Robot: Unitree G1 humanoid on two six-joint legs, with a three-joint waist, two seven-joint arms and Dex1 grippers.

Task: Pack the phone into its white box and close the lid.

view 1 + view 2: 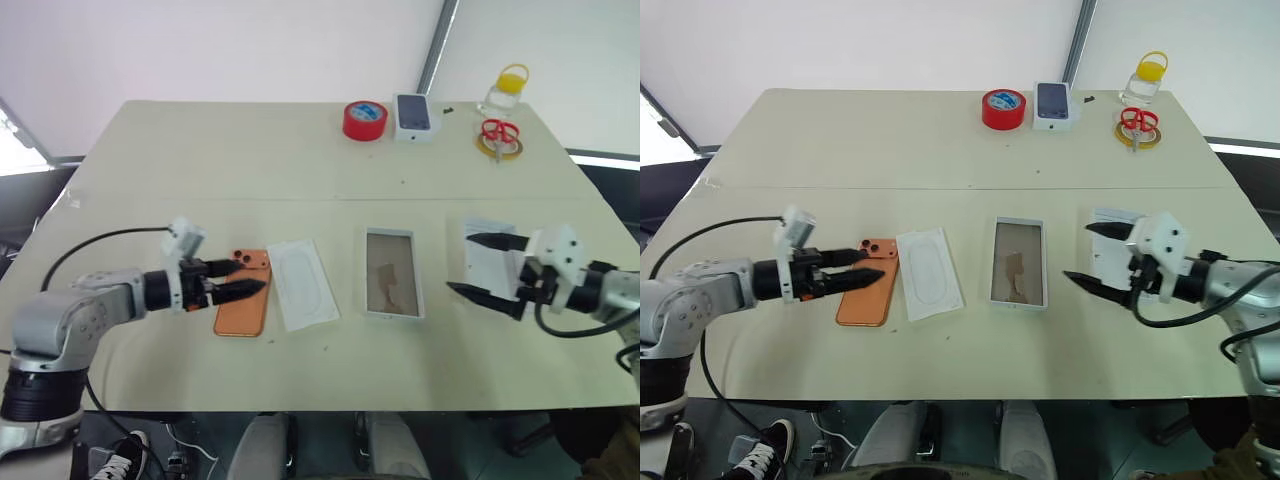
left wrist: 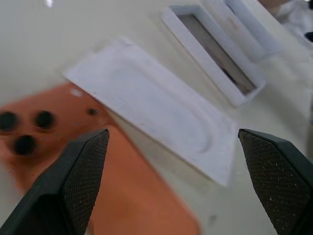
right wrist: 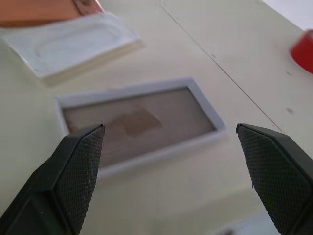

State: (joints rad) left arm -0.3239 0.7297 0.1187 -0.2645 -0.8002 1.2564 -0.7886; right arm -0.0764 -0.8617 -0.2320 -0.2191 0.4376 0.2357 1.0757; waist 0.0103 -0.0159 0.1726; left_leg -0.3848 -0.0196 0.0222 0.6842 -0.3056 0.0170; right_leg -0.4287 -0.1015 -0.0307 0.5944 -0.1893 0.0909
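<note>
A: Location of the phone [image 1: 241, 305]?

B: Flat on the bench [image 1: 200, 160], camera side up, near the left front edge. Lens cluster at the far corner.

A: Left gripper [image 1: 243, 279]?

B: Hovering over the phone, pointing toward the middle of the bench. Fingers [image 2: 78, 181] spread wide, nothing between them. Contact with the phone: none.

A: Next item along?

B: Thin white insert [image 1: 302, 284] with a rounded outline, just right of the phone, slightly skewed, close to or touching its edge.

A: The box [image 1: 391, 274]?

B: Right of the insert, clear of it. Open, brownish floor exposed, nothing inside.

A: The lid [image 1: 488, 252]?

B: Right of the box, partly hidden behind the right gripper [image 1: 482, 266] in the head views. Seen beyond the box from the left wrist, rim upward.

A: Right gripper state?

B: Above the bench between lid and box, aimed at the box. Fingers [image 3: 73, 171] fully apart, empty.

A: Far edge of the bench?

B: Red tape roll [image 1: 365, 120]; small white carton [image 1: 414, 116] with a dark phone picture beside it; red-handled scissors [image 1: 497, 135] on a yellowish ring; clear jar with yellow cap [image 1: 503, 90] behind them.
</note>
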